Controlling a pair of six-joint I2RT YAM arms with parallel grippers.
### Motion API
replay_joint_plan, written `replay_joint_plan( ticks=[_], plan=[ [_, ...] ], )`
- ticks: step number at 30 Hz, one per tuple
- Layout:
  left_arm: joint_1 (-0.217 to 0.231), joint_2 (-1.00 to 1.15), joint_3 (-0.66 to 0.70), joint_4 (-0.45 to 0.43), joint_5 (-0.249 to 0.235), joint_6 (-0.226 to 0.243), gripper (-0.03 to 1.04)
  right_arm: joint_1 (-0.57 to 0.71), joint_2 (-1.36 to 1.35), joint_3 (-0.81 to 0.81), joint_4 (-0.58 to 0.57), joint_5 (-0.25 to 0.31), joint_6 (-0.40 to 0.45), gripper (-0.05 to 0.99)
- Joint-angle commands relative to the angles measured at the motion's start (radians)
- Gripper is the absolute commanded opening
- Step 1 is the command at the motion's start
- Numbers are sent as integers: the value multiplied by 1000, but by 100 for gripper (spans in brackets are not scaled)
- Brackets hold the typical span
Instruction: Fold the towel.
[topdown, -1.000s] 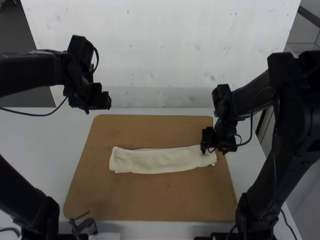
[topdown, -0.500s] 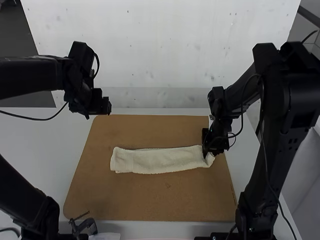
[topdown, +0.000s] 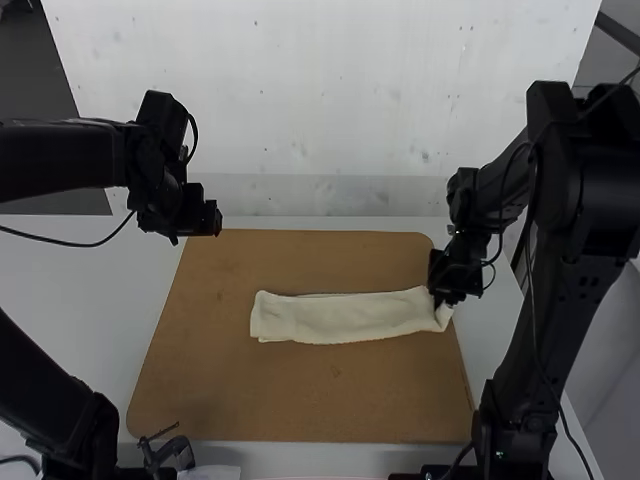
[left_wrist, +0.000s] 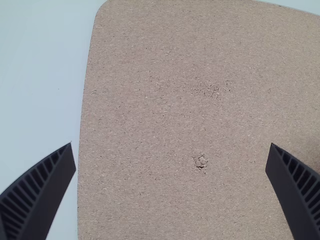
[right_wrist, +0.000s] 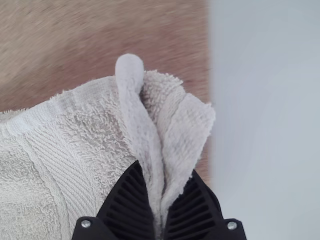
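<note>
Though its right end, pinched by the black right gripper, is partly hidden, the cream terry towel is laid across brown fibreboard; far left, the black left gripper is spread.

In the high view, the right gripper hides part of one end of the towel, and the left arm is cut off by the edge. In the right wrist view, the towel runs out of frame and the board is blurred.
</note>
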Motion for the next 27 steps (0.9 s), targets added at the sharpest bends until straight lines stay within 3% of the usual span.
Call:
replay_joint_plan(
  ticks=[1,10,17,21,27],
  plan=[
    [7,-20,-5,12,18,7,98,-119,-47,51,-9,56,-102,2],
    [7,-23,-15,30,26,5,98,-330,-13,172,-41,59,-208,2],
    [12,-34,-25,36,24,7,98,-356,-28,255,-118,58,-224,2],
    [22,-40,-33,36,24,10,98,-272,-102,238,-153,58,-199,2],
    [27,-40,-39,38,24,10,98,1,-200,143,-157,78,-63,2]
  ],
)
